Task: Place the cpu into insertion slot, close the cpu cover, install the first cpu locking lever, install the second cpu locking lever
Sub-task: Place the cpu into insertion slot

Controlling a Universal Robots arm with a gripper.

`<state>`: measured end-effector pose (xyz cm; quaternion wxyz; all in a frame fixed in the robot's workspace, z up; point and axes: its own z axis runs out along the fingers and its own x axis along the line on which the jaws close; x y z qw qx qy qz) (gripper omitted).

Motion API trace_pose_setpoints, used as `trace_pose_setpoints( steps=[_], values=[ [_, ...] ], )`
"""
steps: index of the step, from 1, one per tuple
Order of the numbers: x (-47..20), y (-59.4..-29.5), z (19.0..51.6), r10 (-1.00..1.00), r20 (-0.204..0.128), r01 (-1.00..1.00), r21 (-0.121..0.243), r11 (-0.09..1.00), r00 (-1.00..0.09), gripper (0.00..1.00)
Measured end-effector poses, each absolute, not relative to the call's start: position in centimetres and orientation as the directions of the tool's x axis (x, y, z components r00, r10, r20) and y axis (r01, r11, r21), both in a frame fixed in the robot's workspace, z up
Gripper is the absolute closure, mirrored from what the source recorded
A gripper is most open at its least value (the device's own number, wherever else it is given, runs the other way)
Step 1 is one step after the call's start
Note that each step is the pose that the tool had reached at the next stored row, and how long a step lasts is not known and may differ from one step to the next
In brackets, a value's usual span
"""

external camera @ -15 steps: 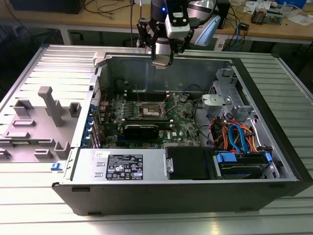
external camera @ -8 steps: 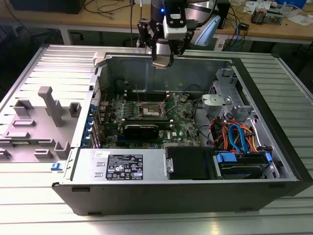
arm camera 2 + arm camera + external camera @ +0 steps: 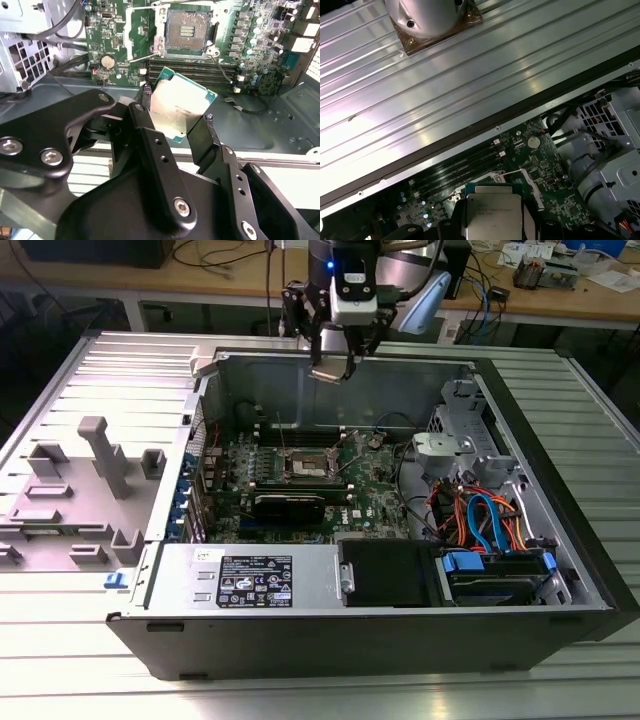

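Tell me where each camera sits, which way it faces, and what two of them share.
Exterior view: off the arm, looking down into the open case; the gripper hangs over its far wall.
Second wrist view: on the arm, looking past the gripper's fingers at the held cpu and the socket beyond.
First wrist view: on the arm, looking over the gripper-held cpu at the motherboard and table.
Shared: both wrist views show the gripper shut on the cpu.

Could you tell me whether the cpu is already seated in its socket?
No: in the second wrist view the gripper holds the cpu off the board, and the socket is empty.
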<state>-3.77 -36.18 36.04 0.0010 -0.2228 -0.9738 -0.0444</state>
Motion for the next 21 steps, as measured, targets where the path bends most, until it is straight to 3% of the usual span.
trace_pose_setpoints(
  steps=[21],
  values=[
    [-3.77, -36.62, 35.14, 0.589, 0.037, 0.59, 0.077, 0.804, -0.807, 0.46]
  ],
)
